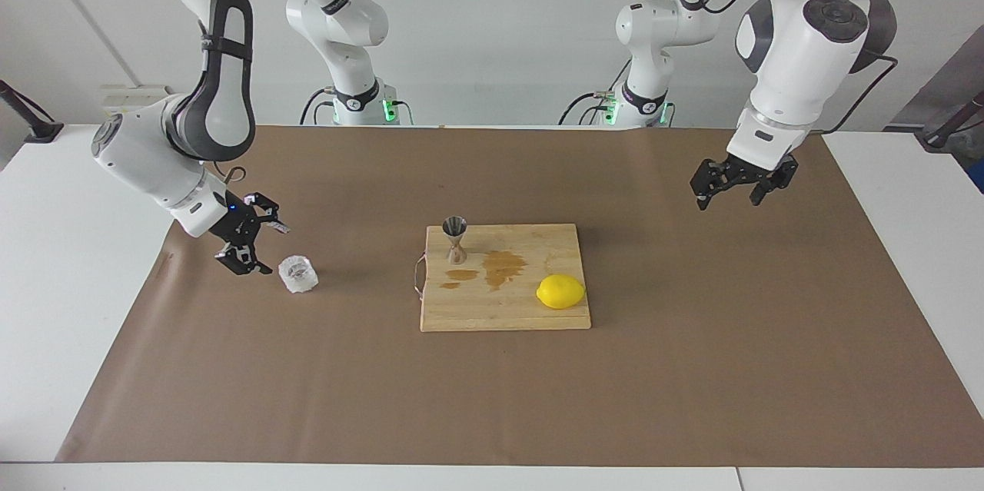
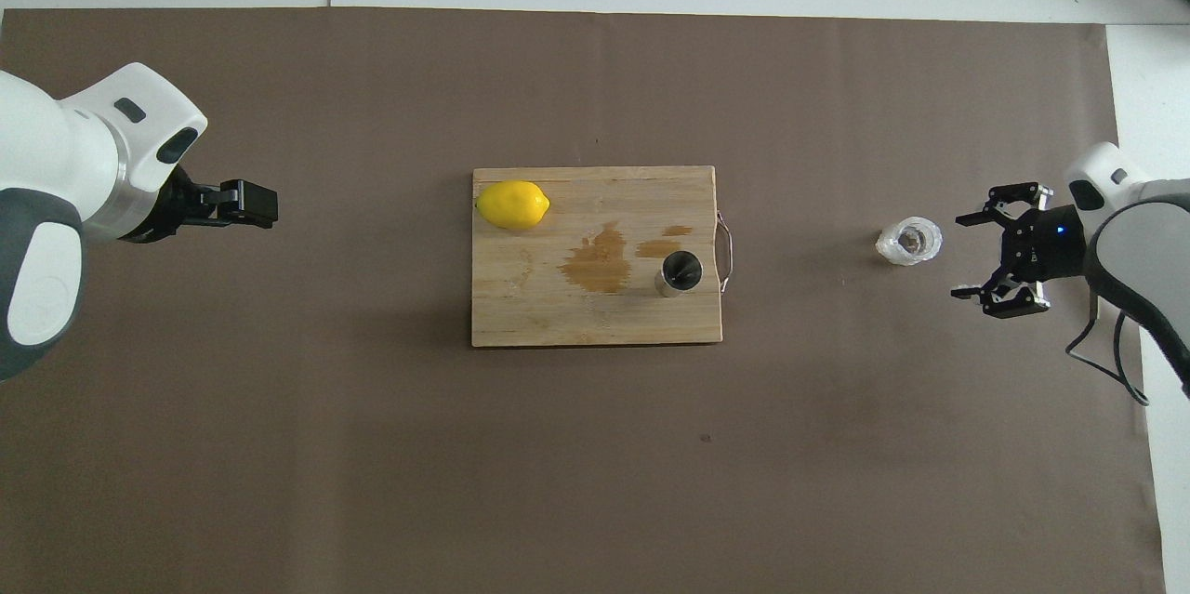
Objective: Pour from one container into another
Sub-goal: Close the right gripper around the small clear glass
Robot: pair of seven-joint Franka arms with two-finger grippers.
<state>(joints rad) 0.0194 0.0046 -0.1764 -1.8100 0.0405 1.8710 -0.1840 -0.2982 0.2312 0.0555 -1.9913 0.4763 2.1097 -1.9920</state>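
The clear faceted glass stands upright on the brown paper toward the right arm's end of the table. My right gripper hangs low just beside it, open, its fingers pointing at the glass with a small gap between them and it. The steel jigger stands upright on the wooden board, at the corner nearest the glass. My left gripper is open and holds nothing, up over the paper toward the left arm's end.
A yellow lemon lies on the board's end toward the left arm. Brown wet stains mark the board beside the jigger. A wire handle sticks out of the board toward the glass.
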